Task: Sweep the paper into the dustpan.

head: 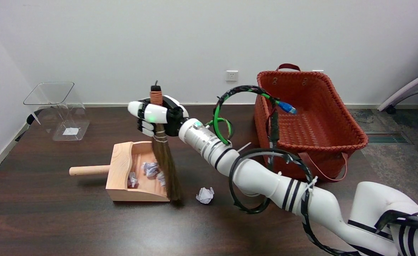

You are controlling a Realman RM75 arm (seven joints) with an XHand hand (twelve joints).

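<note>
My right hand point(155, 115) grips a small straw broom point(164, 160) near the top of its handle and holds it upright. The bristle tips touch the table at the open right mouth of a wooden dustpan point(121, 167). The dustpan lies on the dark table with its round handle pointing left. Inside it lie several crumpled paper balls point(150, 169), partly hidden by the bristles. One more crumpled paper ball point(205, 195) sits on the table just right of the broom, outside the pan.
A red woven basket point(336, 142) stands at the right behind my forearm. A clear plastic container point(58, 110) sits at the far left. The table's left edge point(1, 156) runs along the wall.
</note>
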